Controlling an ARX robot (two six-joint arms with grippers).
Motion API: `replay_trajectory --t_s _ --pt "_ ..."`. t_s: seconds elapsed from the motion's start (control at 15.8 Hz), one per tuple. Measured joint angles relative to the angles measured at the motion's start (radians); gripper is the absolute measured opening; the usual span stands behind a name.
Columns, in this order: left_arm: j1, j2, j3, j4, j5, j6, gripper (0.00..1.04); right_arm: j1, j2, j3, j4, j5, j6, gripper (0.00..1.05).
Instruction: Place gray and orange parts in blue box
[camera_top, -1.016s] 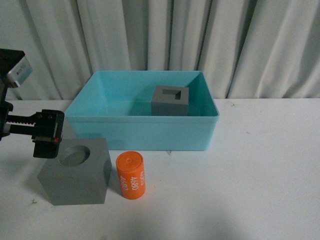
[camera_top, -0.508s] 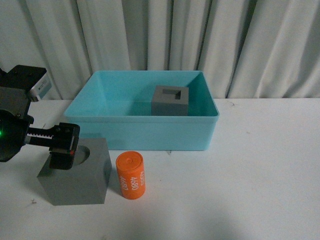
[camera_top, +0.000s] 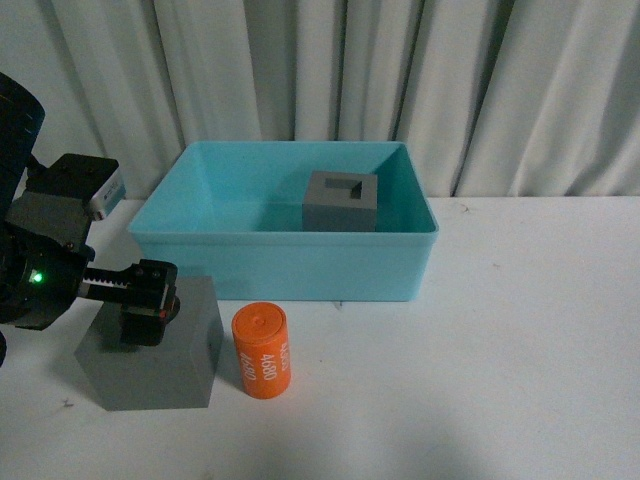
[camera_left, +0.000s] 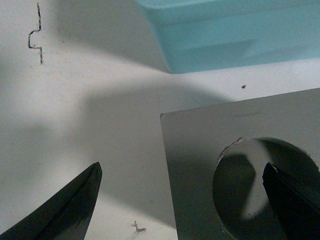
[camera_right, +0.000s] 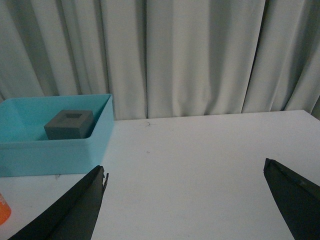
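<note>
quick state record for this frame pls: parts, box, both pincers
in box: gray cube with rectangular hole, upright, inside blue box
outside box: gray cube with round hole; orange cylinder upright beside it; both on table
left pincer: open, above the gray cube with round hole, one finger over the hole, the other past the cube's side
left contact with cube: cannot tell
right pincer: open, empty, above the table

"4680" on orange cylinder (camera_top: 262, 352)
</note>
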Motion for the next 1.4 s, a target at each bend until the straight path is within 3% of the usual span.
replay_trajectory --t_s 0.06,0.13,0.19,0.32,0.38,0.95,1.08,1.27,1.4 --pt "0.005 0.022 0.014 -0.013 0.010 -0.014 0.94 0.000 0.000 0.000 0.000 0.000 0.000 0.98" --pt "0.000 0.032 0.015 -0.001 0.025 -0.029 0.62 0.000 0.000 0.000 0.000 0.000 0.000 0.98" --pt "0.000 0.034 0.014 -0.001 0.025 -0.030 0.45 0.000 0.000 0.000 0.000 0.000 0.000 0.98" --pt "0.006 0.033 0.014 -0.012 0.021 -0.037 0.27 0.000 0.000 0.000 0.000 0.000 0.000 0.98" --pt "0.008 0.028 0.013 -0.014 0.027 -0.053 0.22 0.000 0.000 0.000 0.000 0.000 0.000 0.98" --pt "0.050 -0.087 -0.008 -0.135 0.080 -0.087 0.21 0.000 0.000 0.000 0.000 0.000 0.000 0.98" --pt "0.080 -0.183 -0.007 -0.192 0.129 -0.108 0.20 0.000 0.000 0.000 0.000 0.000 0.000 0.98" --pt "0.109 -0.359 0.108 -0.240 0.198 -0.124 0.20 0.000 0.000 0.000 0.000 0.000 0.000 0.98" --pt "0.076 -0.348 0.212 -0.166 0.191 -0.122 0.19 0.000 0.000 0.000 0.000 0.000 0.000 0.98"
